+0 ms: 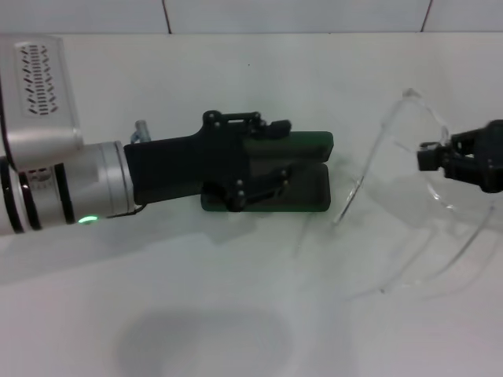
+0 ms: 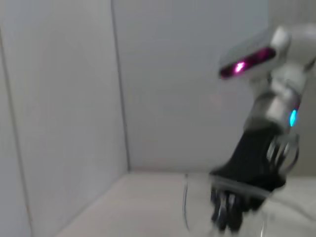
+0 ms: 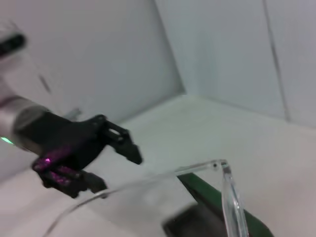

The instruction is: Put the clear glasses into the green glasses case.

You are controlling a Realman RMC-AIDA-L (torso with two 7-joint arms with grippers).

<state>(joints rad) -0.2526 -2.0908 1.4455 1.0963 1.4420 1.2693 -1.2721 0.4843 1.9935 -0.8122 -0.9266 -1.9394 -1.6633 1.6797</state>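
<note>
The green glasses case (image 1: 310, 196) lies open in the middle of the table, lid folded toward the back; it also shows in the right wrist view (image 3: 217, 200). My left gripper (image 1: 266, 157) reaches in from the left and hovers over the case, fingers part open above the lid and the tray. The clear glasses (image 1: 377, 149) hang just right of the case, arms pointing toward the front of the table. My right gripper (image 1: 428, 157) is shut on their front frame. One see-through arm (image 3: 229, 192) crosses the right wrist view.
A white wall runs along the table's back edge (image 1: 251, 33), with a corner to the left. White tabletop (image 1: 196, 314) lies bare in front of the case. The right arm (image 2: 256, 153) shows in the left wrist view.
</note>
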